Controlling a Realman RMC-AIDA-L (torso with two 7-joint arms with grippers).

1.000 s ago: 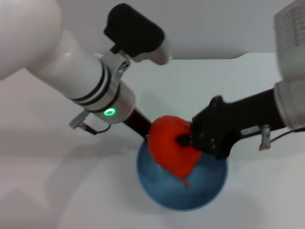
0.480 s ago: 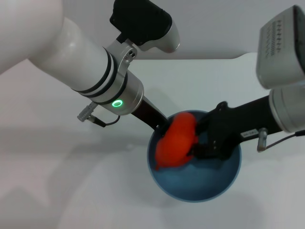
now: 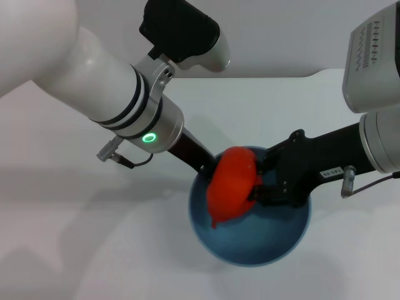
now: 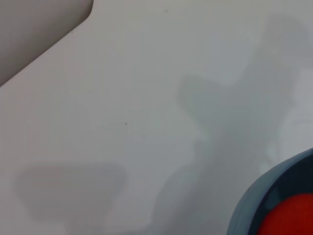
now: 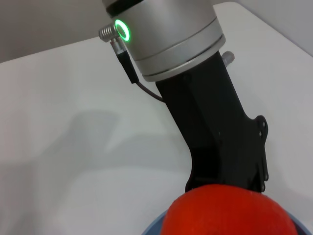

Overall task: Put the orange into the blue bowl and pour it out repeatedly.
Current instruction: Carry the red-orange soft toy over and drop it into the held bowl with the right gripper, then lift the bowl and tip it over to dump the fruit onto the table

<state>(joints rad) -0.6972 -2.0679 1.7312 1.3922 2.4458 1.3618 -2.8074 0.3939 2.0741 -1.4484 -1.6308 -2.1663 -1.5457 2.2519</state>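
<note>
The orange (image 3: 230, 187) hangs over the inside of the blue bowl (image 3: 250, 245), toward its far left rim. My right gripper (image 3: 255, 186) comes in from the right and is part open on it. My left gripper (image 3: 209, 167) reaches down from the upper left to the bowl's far rim and holds the bowl; the orange hides its tips. In the left wrist view, the bowl's rim (image 4: 247, 208) shows in a corner with the orange (image 4: 288, 215) inside. In the right wrist view, the orange (image 5: 230, 210) sits close up before the left arm's black wrist (image 5: 220, 142).
Under the bowl is a white table (image 3: 94, 250). Its far edge and rounded far right corner (image 3: 322, 74) lie behind the arms. The thick white left forearm (image 3: 94, 81) fills the upper left of the head view.
The bowl has moved up and to the right along with the left arm. The orange, held by the right gripper, still hangs over the bowl.
</note>
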